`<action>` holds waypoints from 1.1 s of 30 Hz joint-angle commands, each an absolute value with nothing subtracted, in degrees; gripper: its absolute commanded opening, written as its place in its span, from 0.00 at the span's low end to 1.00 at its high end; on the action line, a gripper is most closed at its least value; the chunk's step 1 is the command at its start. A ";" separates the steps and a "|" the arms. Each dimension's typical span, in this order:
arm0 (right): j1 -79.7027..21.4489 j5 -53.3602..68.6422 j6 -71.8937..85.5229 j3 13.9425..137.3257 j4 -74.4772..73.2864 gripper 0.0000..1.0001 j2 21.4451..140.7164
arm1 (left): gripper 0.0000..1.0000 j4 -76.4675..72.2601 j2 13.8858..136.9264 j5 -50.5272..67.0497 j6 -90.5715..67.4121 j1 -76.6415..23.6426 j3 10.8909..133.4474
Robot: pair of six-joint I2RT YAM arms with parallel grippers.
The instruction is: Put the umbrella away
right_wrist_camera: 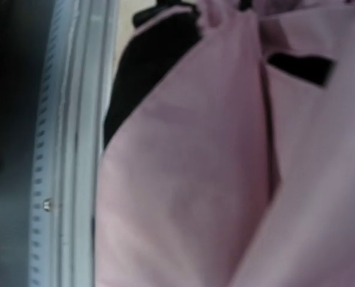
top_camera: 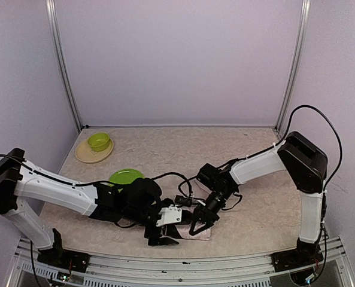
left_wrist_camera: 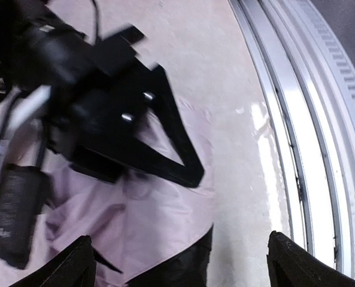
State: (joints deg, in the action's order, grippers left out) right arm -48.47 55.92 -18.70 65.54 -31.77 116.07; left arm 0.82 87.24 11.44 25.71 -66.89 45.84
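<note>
The umbrella (top_camera: 192, 232) lies collapsed at the table's near edge, pale pink fabric with black lining showing. In the left wrist view its fabric (left_wrist_camera: 147, 221) spreads between my left gripper's (left_wrist_camera: 186, 257) wide-apart fingers (left_wrist_camera: 75, 263), which touch nothing. My left gripper (top_camera: 162, 238) sits low at the umbrella's left end. My right gripper (top_camera: 199, 226) comes down on the umbrella from the right, and its black fingers (left_wrist_camera: 189, 173) pinch the pink cloth. Pink fabric (right_wrist_camera: 195, 179) fills the right wrist view and hides that gripper's own fingers.
A green plate (top_camera: 127, 176) lies behind the left arm. A green bowl (top_camera: 98, 141) stands on a beige plate (top_camera: 93, 155) at the back left. The metal rail (left_wrist_camera: 303, 149) runs along the near edge, close to the umbrella. Black cables (top_camera: 171, 176) trail between the arms.
</note>
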 commanded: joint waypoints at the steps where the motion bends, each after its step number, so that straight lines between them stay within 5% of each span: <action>1: -47.88 52.93 -15.33 65.23 -36.98 0.00 121.05 | 0.97 2.80 93.20 9.31 30.87 -70.56 47.15; 11: -45.59 50.90 -10.77 66.39 -31.97 0.01 120.54 | 0.85 6.01 105.49 0.53 30.40 -71.77 51.69; 13: -44.80 50.96 -9.90 66.02 -30.96 0.06 119.42 | 0.75 10.92 108.74 -0.74 30.28 -71.78 54.03; 17: -41.93 50.40 -7.51 64.44 -27.96 0.25 116.19 | 0.41 17.98 114.01 -0.64 29.29 -71.56 57.71; 20: -40.14 48.90 -7.04 64.03 -28.06 0.41 113.93 | 0.32 19.59 115.27 2.64 28.78 -70.59 58.64; 24: -35.15 48.06 -4.99 60.43 -25.01 0.62 105.32 | 0.30 22.85 115.58 11.13 27.06 -66.73 60.50; 33: -36.73 24.38 -9.00 40.73 -7.64 0.66 73.42 | 0.30 36.03 127.20 31.97 22.38 -56.99 72.10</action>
State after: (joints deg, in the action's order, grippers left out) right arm -32.56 38.22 -5.28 49.65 -17.39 84.60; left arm 18.57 117.05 24.25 25.63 -59.79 72.84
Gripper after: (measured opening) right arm 0.650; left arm 0.367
